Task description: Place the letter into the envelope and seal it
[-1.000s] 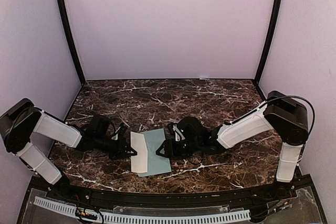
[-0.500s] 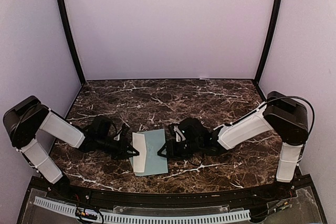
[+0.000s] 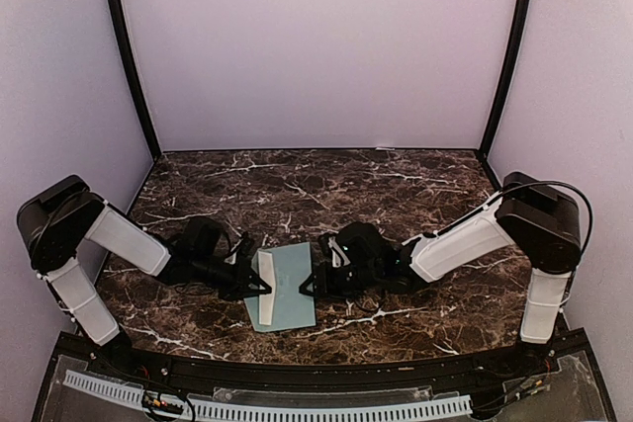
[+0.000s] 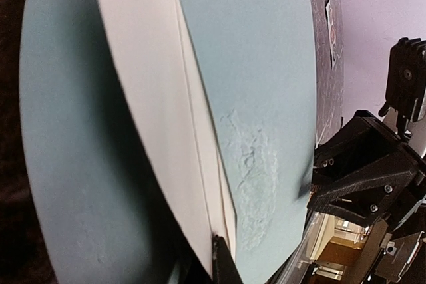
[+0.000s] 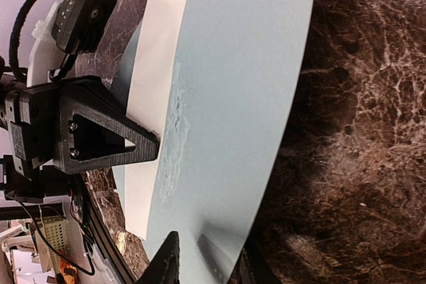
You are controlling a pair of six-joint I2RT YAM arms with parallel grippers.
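Envelope (image 3: pixel 289 284) flat at near centre of table (image 3: pixel 396 195), flap (image 3: pixel 263 269) open | left gripper (image 3: pixel 259 282) closed, seemingly pinching white letter's edge | right gripper (image 3: pixel 307 286) at right edge, grip impossible to tell | likely light, floppy, easily creased, slippery on marble | best held by edges

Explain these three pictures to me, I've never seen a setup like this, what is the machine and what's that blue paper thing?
This is a robot with a left arm and a right arm, bolted at the near edge of a dark marble table. One picture looks down from above and behind them; the other two come from a camera on each wrist, very close up. The blue thing is a paper envelope lying on the table, its flap open and a white letter partly inside. The left end effector is shut, its tip at the letter. The right end effector sits at the envelope's opposite edge; whether it grips is unclear.
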